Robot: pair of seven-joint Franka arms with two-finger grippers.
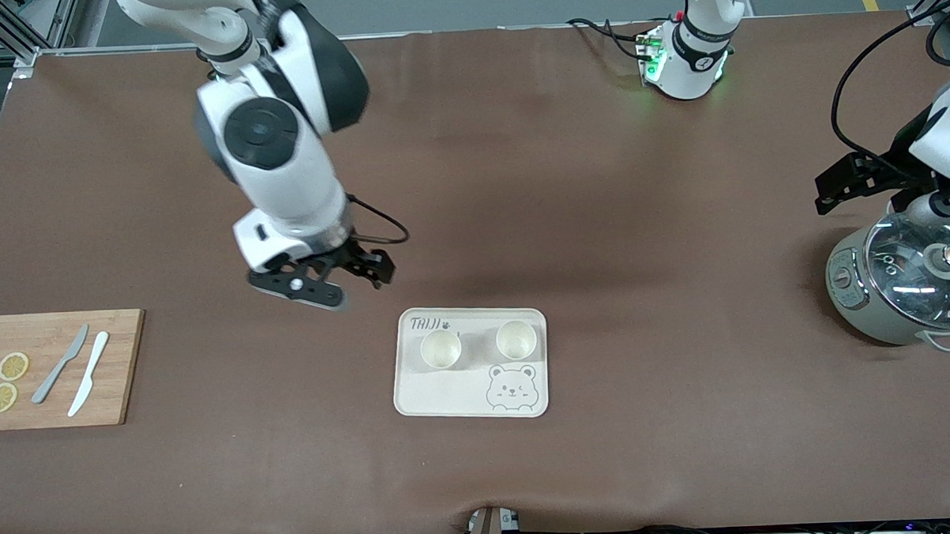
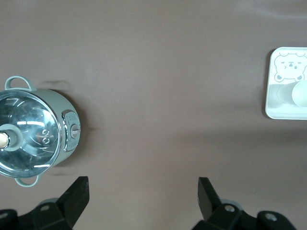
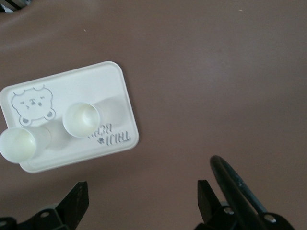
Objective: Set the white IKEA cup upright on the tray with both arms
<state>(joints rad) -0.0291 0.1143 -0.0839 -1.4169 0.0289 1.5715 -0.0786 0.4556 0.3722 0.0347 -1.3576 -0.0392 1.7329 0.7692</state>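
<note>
tray point(image 3: 115, 84) lettering "TAIJI BEAR", second word seemingly "BEAR"

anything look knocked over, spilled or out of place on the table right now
Nothing stands out. Both cups stand upright, apart, on the tray. The right gripper hangs open over bare table beside the tray; the left gripper, open, is beside the pot.
</note>
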